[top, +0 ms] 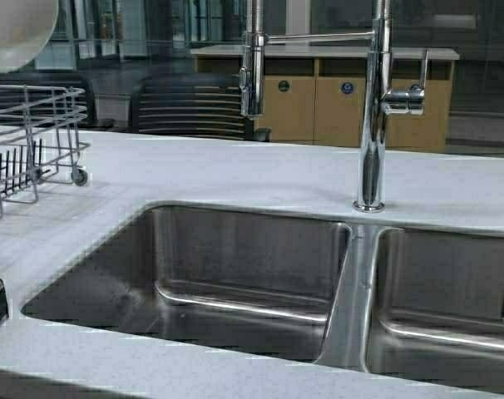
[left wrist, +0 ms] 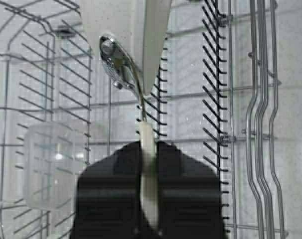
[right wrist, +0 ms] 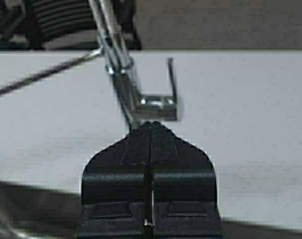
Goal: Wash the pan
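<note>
The pan (top: 11, 29) is off-white and hangs in the air at the top left of the high view, above the wire dish rack (top: 32, 137). In the left wrist view the pan (left wrist: 126, 30) shows edge-on, with its metal handle bracket (left wrist: 118, 67). My left gripper (left wrist: 148, 149) is shut on the white handle tip (left wrist: 148, 174) and holds the pan over the rack wires. My right gripper (right wrist: 151, 124) is shut and empty, its tips well short of the faucet lever (right wrist: 158, 107).
A tall chrome faucet (top: 373, 108) stands behind the divider of a double steel sink (top: 235, 274). White counter (top: 235, 170) surrounds the basins. A clear plastic cup (left wrist: 54, 167) sits in the rack under the pan. Chairs and cabinets stand beyond the counter.
</note>
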### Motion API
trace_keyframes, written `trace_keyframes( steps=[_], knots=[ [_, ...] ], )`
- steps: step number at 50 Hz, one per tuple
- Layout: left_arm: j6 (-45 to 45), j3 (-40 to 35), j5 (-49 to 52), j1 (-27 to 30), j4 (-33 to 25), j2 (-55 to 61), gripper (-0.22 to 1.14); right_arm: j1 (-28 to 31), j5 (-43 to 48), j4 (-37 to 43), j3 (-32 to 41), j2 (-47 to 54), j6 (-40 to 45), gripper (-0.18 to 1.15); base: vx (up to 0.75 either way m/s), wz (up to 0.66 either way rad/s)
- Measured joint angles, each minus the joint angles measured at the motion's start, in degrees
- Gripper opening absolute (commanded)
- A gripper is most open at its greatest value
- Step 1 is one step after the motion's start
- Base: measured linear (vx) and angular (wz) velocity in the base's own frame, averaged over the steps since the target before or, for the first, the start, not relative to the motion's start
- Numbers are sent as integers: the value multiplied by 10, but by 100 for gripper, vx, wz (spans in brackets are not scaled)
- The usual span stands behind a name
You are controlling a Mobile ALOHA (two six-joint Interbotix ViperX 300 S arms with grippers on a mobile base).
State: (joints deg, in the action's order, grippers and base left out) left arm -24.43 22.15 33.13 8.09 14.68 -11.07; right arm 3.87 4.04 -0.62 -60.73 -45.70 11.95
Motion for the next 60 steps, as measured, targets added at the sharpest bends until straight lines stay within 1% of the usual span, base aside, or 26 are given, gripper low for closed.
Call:
trace_keyframes(
  steps=[7,16,21,33,60],
  knots=[
    [-23,1,6,27,-18,33,3,0,0,1,0,0,0,5,0,0],
    [-25,0,7,66,-18,76,3,0,0,1,0,0,2,5,0,0],
    [-25,0,7,77,-18,105,3,0,0,1,-1,0,3,5,0,0],
    [-26,-3,8,76,-17,149,3,0,0,1,0,0,3,5,0,0],
    [-25,-6,7,93,-11,208,3,0,0,1,0,0,2,5,0,0]
  ],
)
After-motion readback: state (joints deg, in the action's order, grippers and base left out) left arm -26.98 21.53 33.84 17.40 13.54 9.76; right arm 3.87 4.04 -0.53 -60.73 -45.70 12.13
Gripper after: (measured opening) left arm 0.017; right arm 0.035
